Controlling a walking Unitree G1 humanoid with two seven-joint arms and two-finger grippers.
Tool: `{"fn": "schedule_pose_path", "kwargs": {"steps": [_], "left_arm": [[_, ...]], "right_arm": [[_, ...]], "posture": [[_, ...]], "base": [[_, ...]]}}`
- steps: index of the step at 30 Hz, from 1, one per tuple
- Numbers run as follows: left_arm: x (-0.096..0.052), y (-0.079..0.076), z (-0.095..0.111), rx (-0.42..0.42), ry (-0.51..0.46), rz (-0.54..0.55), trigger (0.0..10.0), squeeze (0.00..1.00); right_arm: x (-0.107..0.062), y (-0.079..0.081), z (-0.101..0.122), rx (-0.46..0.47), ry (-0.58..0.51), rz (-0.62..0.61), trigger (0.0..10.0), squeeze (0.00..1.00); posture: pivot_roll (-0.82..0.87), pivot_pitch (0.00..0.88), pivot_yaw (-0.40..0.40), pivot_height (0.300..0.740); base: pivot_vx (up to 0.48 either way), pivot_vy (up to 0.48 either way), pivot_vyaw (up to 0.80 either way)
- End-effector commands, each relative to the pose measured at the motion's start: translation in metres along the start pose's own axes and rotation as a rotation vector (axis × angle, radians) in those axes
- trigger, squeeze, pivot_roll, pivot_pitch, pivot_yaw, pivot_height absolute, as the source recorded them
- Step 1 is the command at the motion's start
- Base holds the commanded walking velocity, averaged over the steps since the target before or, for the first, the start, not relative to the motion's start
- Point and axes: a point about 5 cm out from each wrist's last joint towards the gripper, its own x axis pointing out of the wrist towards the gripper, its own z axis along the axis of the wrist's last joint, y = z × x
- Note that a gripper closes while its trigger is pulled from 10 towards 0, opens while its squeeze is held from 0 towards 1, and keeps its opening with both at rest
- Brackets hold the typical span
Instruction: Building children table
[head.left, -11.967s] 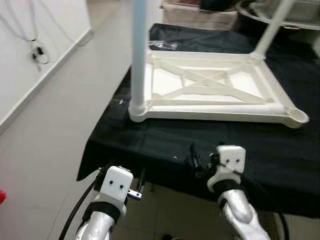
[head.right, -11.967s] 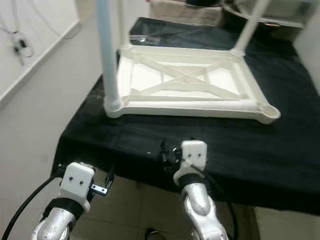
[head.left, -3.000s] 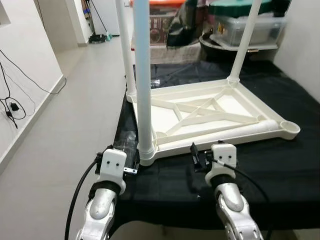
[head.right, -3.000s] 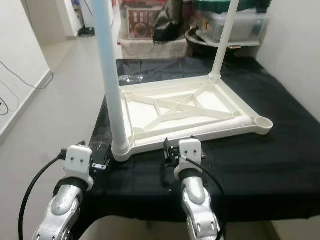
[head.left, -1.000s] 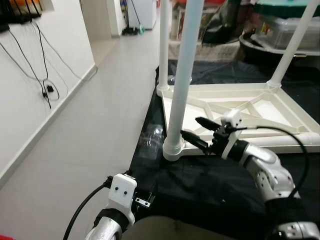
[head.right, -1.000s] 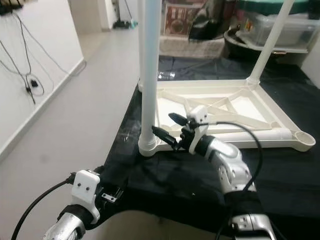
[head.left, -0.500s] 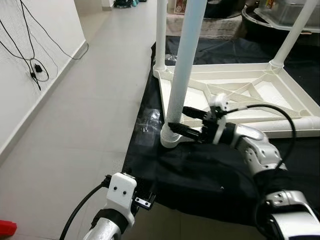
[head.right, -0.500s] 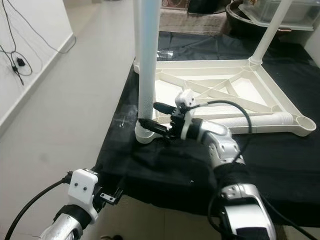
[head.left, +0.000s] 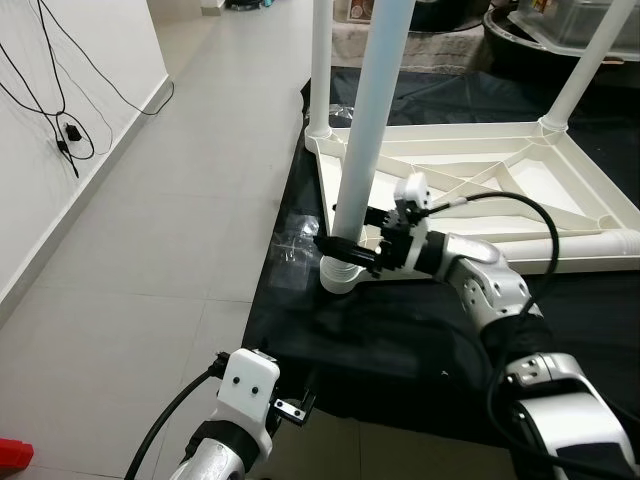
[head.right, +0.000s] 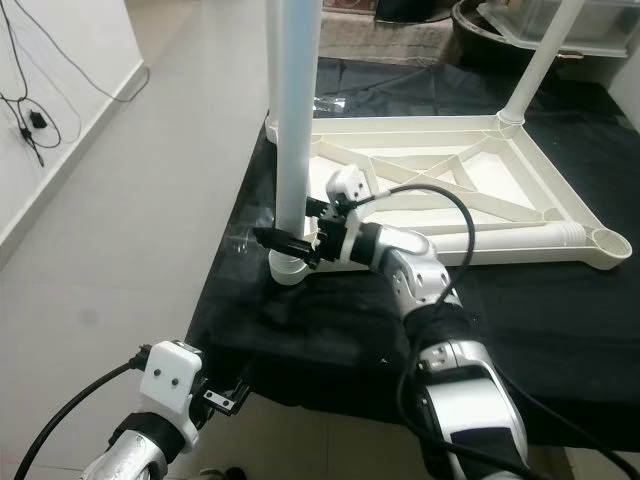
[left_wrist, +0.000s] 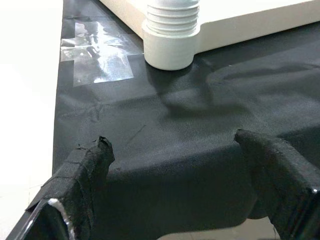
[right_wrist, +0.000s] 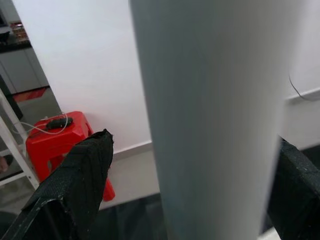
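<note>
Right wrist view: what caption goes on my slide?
The right hand, fingers open, straddles the white table leg.

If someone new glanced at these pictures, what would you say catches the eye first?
Probably the white table lying upside down on the black cloth, legs pointing up. The right hand reaches to the near-left leg just above its base, fingers either side. The left hand hangs open below the cloth's edge.

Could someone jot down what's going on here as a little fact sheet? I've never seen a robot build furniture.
Being built: white table top lying upside down on a black cloth
Legs standing up: three
Near leg: right gripper around its base, fingers either side
Left gripper: open, low at the cloth's edge
Empty corner socket: near right
</note>
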Motion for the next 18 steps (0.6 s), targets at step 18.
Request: {"fn": "schedule_pose_path", "kwargs": {"steps": [18], "left_arm": [[-0.003, -0.005, 0.007, -0.012, -0.053, -0.025, 10.0, 0.0]], "right_arm": [[0.02, -0.002, 0.005, -0.037, 0.02, 0.065, 10.0, 0.0]], "posture": [[0.12, 0.191, -0.082, 0.74]], "base": [[0.0, 0.0, 0.0]]}}
